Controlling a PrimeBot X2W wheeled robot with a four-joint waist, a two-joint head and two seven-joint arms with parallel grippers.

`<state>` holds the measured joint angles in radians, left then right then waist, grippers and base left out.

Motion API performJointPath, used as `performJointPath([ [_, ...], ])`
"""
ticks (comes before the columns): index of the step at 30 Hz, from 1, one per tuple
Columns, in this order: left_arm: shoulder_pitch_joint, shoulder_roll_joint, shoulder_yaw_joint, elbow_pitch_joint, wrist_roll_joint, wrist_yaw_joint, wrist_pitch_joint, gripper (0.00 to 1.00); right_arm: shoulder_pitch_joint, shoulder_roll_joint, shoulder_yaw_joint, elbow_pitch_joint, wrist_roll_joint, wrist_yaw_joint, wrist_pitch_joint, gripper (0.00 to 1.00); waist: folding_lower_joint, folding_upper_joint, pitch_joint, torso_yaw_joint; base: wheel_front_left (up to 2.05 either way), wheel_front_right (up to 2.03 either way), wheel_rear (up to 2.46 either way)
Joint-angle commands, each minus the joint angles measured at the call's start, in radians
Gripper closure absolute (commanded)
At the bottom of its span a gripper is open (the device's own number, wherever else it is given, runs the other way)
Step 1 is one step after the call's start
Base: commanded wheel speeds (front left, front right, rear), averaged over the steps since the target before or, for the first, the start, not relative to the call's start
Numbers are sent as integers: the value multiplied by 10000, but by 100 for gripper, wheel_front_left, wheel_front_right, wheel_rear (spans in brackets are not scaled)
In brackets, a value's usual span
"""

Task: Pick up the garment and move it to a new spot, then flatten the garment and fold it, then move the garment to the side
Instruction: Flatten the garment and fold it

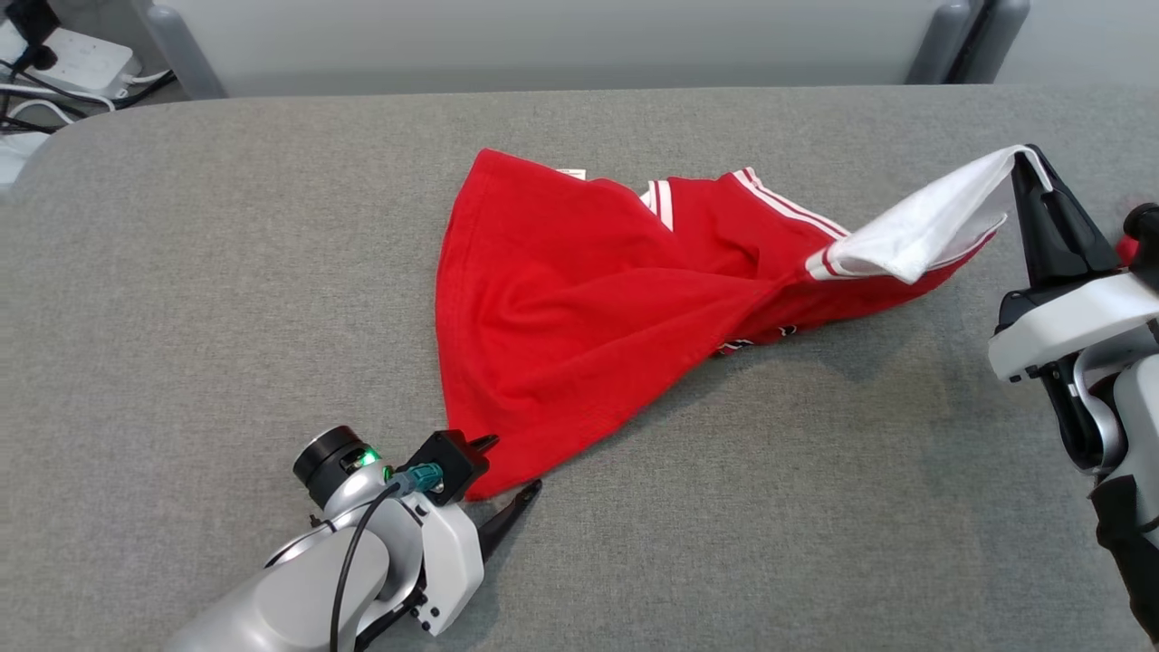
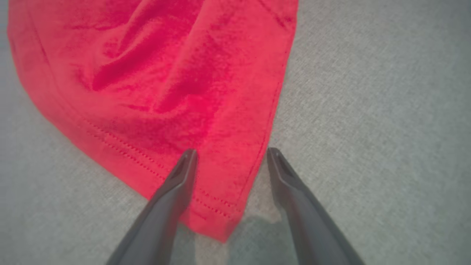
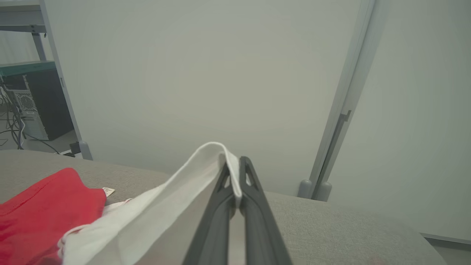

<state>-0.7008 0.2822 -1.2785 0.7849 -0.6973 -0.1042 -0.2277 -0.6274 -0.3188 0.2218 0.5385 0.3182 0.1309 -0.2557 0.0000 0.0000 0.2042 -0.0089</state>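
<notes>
The garment (image 1: pixel 579 308) is a red shirt with white striped trim and a white sleeve, lying crumpled on the grey table (image 1: pixel 226 272). My left gripper (image 1: pixel 512 466) is open at the shirt's near hem corner, with the red hem (image 2: pixel 220 206) lying flat between its spread fingers (image 2: pixel 176 184). My right gripper (image 1: pixel 1028 163) is shut on the white sleeve (image 1: pixel 914 226), holding it lifted off the table at the right. In the right wrist view the white fabric (image 3: pixel 176 198) drapes over the closed fingertips (image 3: pixel 254 184), and the red body (image 3: pixel 44 209) lies low at left.
Grey padded surface stretches all around the shirt. Beyond the far edge stands a pale partition (image 1: pixel 561 45). Power strips and cables (image 1: pixel 54 72) sit at the far left; a computer tower (image 3: pixel 33 106) stands under a bench.
</notes>
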Motion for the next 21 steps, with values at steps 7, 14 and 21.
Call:
performJointPath([
  [7, 73, 83, 435, 138, 103, 549, -259, 0, 146, 34, -151, -89, 27, -2, -60, 100, 0, 0, -136, 337, 0, 0, 0],
  [14, 431, -171, 616, -323, 656, 1200, -334, 0, 100, 113, -142, -76, 14, -2, -61, 100, 0, 0, -160, 348, 0, 0, 0],
  [21, 802, -116, 817, -755, 1458, 1938, -338, 0, 84, 115, -146, -36, 29, -2, -61, 100, 0, 0, -209, 369, 0, 0, 0],
])
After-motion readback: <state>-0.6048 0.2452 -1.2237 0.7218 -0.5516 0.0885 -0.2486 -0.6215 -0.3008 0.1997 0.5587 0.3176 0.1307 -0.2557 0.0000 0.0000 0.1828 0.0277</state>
